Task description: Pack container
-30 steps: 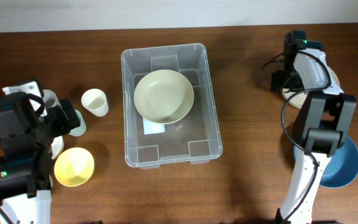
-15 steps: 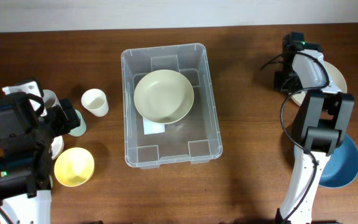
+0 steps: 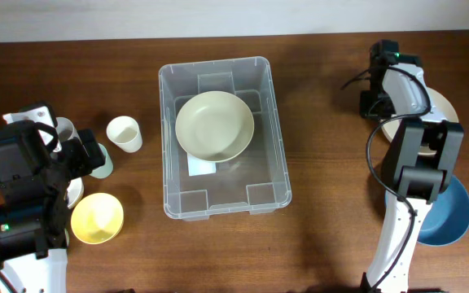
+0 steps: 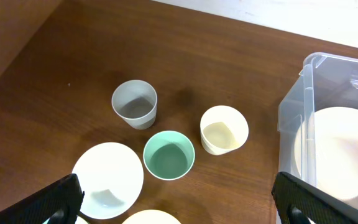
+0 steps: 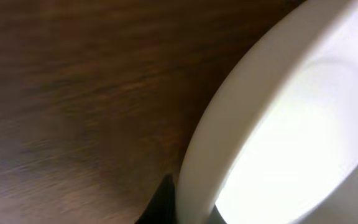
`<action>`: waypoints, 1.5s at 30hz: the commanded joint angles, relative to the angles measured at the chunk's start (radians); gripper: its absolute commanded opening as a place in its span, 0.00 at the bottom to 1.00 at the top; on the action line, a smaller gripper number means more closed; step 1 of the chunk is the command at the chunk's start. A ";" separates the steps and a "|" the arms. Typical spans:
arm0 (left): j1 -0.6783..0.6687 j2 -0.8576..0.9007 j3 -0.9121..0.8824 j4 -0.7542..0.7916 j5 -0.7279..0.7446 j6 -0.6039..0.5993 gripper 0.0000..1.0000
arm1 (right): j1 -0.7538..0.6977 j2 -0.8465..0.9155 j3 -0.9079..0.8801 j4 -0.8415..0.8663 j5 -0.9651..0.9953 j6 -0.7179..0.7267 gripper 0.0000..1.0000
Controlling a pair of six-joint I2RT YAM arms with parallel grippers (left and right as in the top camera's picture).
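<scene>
Overhead, the container point(image 3: 277, 163) sits on the desk between both arms, holding one cream bowl point(image 3: 215, 125). Packing looks barely begun. A white cup point(image 3: 124, 133) and a yellow bowl point(image 3: 97, 217) lie outside near the left end effector point(image 3: 94, 156). A white dish point(image 3: 442, 104) and a blue bowl point(image 3: 453, 213) lie by the right end effector point(image 3: 373, 104).

The left wrist view shows its fingers spread wide and empty. Ahead are a grey cup point(image 4: 134, 104), a teal cup point(image 4: 169, 155) and a white bowl point(image 4: 107, 180), which the arm mostly hides from overhead.

The right wrist view shows the dish's rim close up between the fingertips. That end effector is pressed together on the rim.

white dish point(image 5: 278, 124): blurred, cut off right | container point(image 4: 289, 124): cropped at right edge | yellow bowl point(image 4: 146, 218): mostly below frame
</scene>
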State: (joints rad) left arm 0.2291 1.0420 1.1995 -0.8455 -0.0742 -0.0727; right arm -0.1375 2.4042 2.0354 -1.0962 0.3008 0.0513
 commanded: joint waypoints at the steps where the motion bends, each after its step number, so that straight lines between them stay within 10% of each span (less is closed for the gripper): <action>1: 0.005 0.000 0.017 0.002 0.015 -0.013 0.99 | 0.057 -0.192 0.093 -0.015 -0.027 -0.029 0.04; 15: 0.005 0.000 0.017 -0.032 0.015 -0.013 0.99 | 0.503 -0.515 0.116 -0.081 -0.358 -0.483 0.04; 26: 0.005 0.000 0.017 -0.032 0.015 -0.013 0.99 | 0.825 -0.331 0.114 -0.059 -0.354 -0.572 0.04; 37: 0.005 0.000 0.017 -0.032 0.015 -0.013 0.99 | 0.854 -0.125 0.114 -0.037 -0.353 -0.571 0.04; 42: 0.005 0.000 0.017 -0.031 0.015 -0.013 0.99 | 0.842 -0.127 0.118 -0.037 -0.346 -0.567 0.38; 45: 0.005 0.000 0.017 -0.032 0.015 -0.013 0.99 | 0.837 -0.181 0.148 -0.060 -0.265 -0.510 0.38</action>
State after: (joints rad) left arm 0.2291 1.0420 1.1995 -0.8757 -0.0742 -0.0727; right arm 0.7090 2.2936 2.1468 -1.1419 -0.0402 -0.5064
